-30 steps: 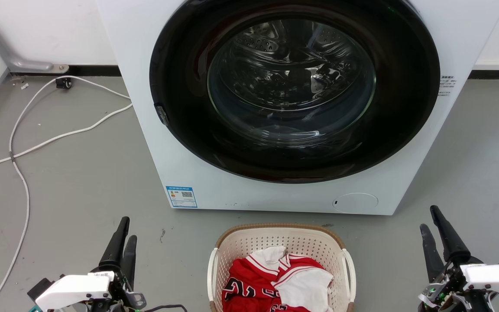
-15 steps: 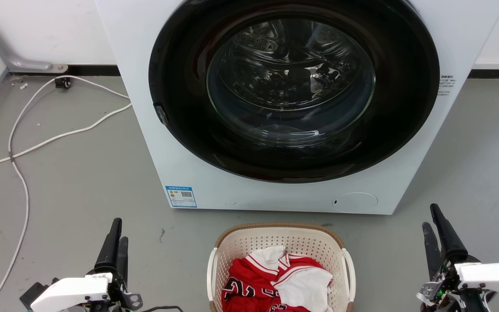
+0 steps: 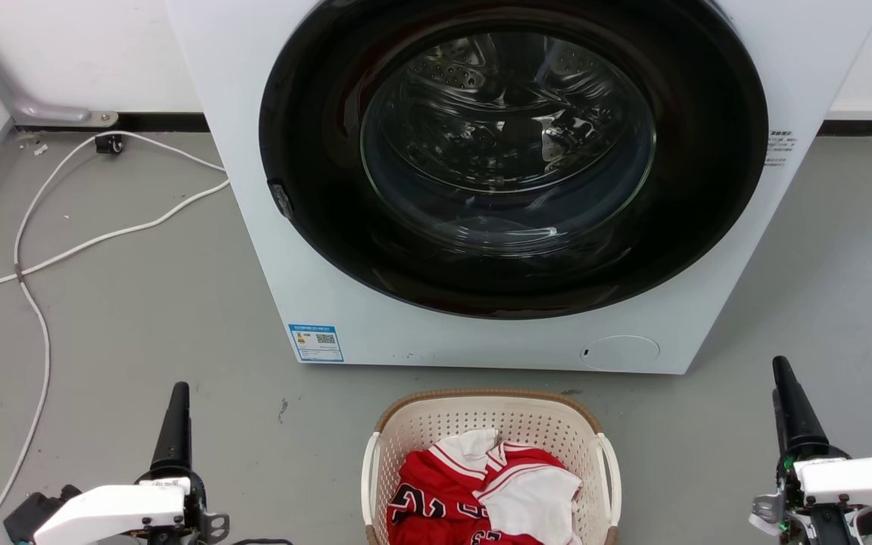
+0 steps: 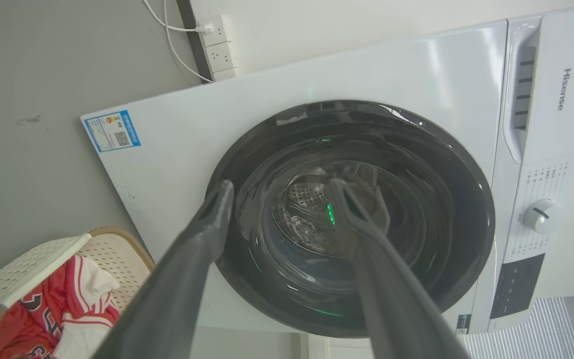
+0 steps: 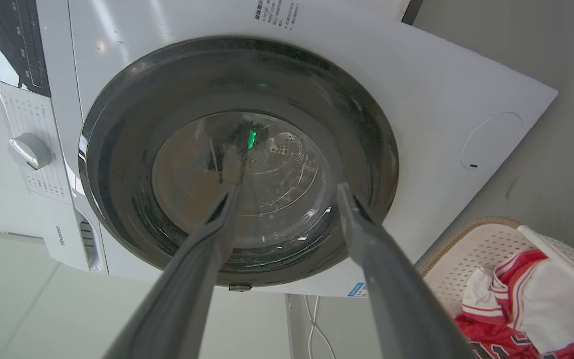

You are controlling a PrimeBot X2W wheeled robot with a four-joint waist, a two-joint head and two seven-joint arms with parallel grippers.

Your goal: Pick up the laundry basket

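The laundry basket (image 3: 481, 418) is cream with a brown rim and white side handles. It stands on the grey floor at the bottom centre of the head view, just in front of the washing machine, with red and white clothes (image 3: 481, 492) inside. My left gripper (image 3: 179, 390) hovers to its left and my right gripper (image 3: 782, 367) to its right, both well clear of the handles. In the wrist views the left gripper (image 4: 281, 185) and the right gripper (image 5: 288, 192) are open and empty. The basket (image 4: 18, 264) also sits at the lower left of the left wrist view, and the basket (image 5: 471, 244) at the lower right of the right wrist view.
A white front-loading washing machine (image 3: 330, 303) with a dark round door stands right behind the basket. White cables (image 3: 35, 265) trail over the floor at the left. A grey pipe (image 3: 27, 110) runs along the wall's foot.
Both grippers have rolled, so each pair of fingers now lines up edge-on in the head view. The left one has shifted left, the right one slightly right. The basket has not moved.
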